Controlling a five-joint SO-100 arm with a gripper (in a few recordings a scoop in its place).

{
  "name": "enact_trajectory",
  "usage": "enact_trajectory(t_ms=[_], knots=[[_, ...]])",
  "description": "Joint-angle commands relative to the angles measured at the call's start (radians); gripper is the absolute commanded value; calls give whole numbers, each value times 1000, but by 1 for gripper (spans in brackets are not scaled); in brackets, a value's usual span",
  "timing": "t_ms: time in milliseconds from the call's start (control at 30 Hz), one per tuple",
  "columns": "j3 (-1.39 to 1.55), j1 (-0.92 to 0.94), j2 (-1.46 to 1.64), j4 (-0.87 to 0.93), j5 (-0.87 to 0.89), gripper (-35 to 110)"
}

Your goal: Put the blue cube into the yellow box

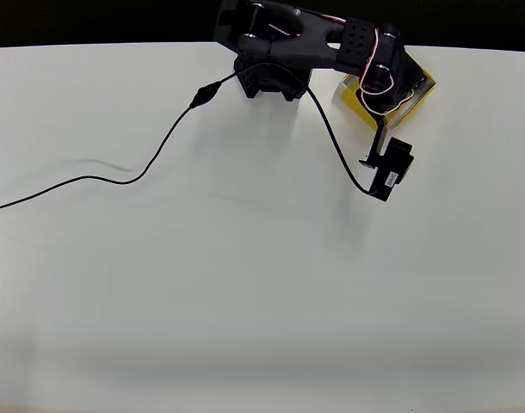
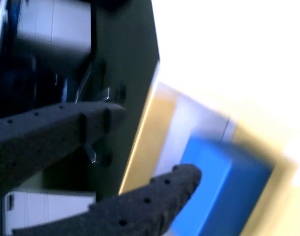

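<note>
In the wrist view the blue cube (image 2: 221, 189) lies inside the yellow box (image 2: 164, 115), against its yellow floor and pale walls, blurred. My gripper (image 2: 152, 142) is open, its two dark fingers apart with nothing between them. The cube sits just past the lower fingertip (image 2: 182, 177). From overhead, the yellow box (image 1: 359, 105) stands at the table's back edge, right of centre. My arm (image 1: 374, 60) covers most of it and hides the cube there.
The arm's base (image 1: 267, 79) stands at the back middle of the white table (image 1: 262, 284). A black cable (image 1: 159, 153) trails from it to the left edge. The table's back edge meets a dark background.
</note>
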Motion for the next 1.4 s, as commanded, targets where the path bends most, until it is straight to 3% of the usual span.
enact_trajectory(t_ms=[0,233,667,1100,1233,1367], knots=[[-106,158,64,-28,-120,14],[-74,491,137,-15,-322,0],[186,1129,405,-35,-661,0],[499,1759,644,-150,-793,0],[575,1853,687,-149,-782,0],[660,1812,750,-147,-726,0]])
